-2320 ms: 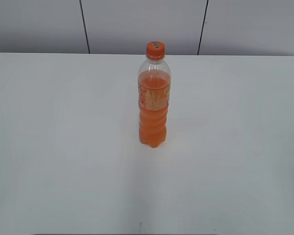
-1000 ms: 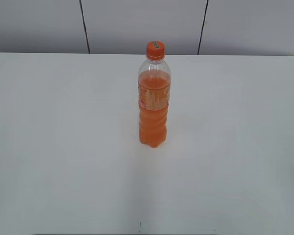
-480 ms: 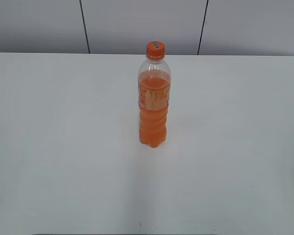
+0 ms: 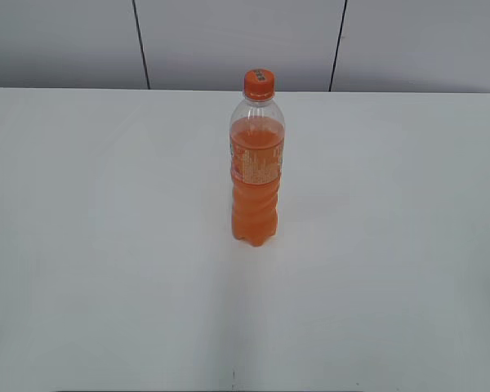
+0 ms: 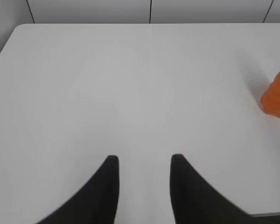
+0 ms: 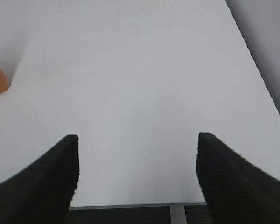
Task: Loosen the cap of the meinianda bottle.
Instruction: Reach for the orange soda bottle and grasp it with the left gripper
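The meinianda bottle (image 4: 257, 175) stands upright near the middle of the white table (image 4: 98, 245), well apart from both arms, with the cap (image 4: 260, 82) seated on its neck. Neither arm shows in the exterior view. In the left wrist view the left gripper (image 5: 142, 161) hangs low over the near edge with its jaws parted by a modest gap and nothing between them; only the bottle's orange base shows at the right border. The right gripper (image 6: 136, 140) is spread wide — also empty — and a sliver of orange at the left border is all it sees of the bottle.

The bottle looks mostly full, so it is likely fairly heavy and steady on its base, yet tall enough to tip under a sideways push. Its clear plastic wall is probably smooth and gives a little when squeezed. A sound plan would be one gripper clamping the body around the label band or the waisted part below it, the other pinching the small cap from above — the cap leaves little room for error
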Robot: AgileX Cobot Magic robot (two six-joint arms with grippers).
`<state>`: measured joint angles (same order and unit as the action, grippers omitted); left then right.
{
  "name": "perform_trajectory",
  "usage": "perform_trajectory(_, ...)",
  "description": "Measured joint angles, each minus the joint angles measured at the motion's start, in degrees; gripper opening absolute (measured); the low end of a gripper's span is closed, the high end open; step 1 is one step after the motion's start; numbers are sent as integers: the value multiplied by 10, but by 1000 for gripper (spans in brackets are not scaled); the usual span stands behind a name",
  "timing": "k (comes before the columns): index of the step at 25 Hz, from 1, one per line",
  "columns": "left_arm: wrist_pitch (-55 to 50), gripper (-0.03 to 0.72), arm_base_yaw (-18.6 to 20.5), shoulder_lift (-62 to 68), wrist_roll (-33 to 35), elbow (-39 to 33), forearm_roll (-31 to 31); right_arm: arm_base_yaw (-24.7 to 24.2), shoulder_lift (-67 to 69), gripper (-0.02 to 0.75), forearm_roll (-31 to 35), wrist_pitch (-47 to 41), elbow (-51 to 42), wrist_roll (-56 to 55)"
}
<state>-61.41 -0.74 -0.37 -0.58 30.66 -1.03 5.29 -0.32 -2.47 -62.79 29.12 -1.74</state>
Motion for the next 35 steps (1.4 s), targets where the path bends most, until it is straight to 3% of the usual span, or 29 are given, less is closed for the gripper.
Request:
perform_trajectory(2,0,279,0,0,0,0,0,0,0,586,0,0,0,0)
perform_trajectory(7,0,461,0,0,0,0,0,0,0,586,0,0,0,0)
perform_trajectory(10,2,495,0,0,0,0,0,0,0,586,0,0,0,0)
perform_trajectory(18,46,500,0,0,0,8,10,0,0,586,0,0,0,0)
perform_trajectory(35,370,499,0,118,0,-47,18,0,0,586,0,0,0,0)
